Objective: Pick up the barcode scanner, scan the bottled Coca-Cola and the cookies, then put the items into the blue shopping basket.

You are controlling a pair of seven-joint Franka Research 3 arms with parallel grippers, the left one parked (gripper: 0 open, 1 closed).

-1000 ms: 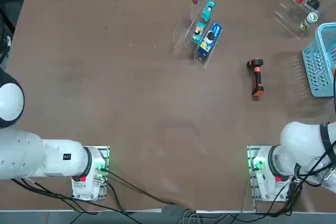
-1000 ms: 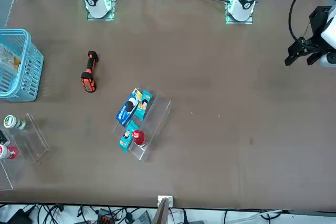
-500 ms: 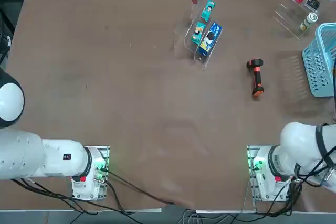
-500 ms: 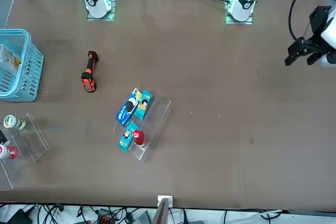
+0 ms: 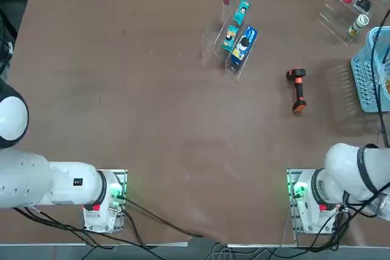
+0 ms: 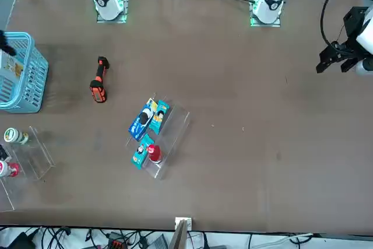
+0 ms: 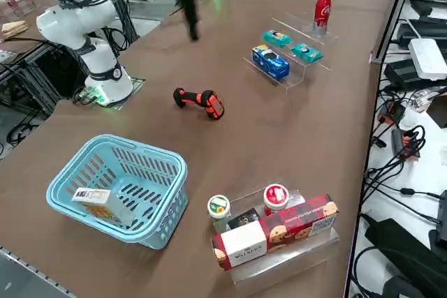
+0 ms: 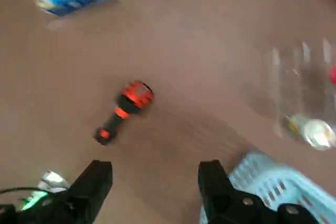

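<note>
Wrist view: one scanner point(image 8: 125, 110) below claw point(image 8: 155, 166)

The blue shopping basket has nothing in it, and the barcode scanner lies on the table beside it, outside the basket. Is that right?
Not quite: the right side view shows a white box with yellow-orange print inside the blue shopping basket. The barcode scanner does lie on the table, outside the basket.
</note>
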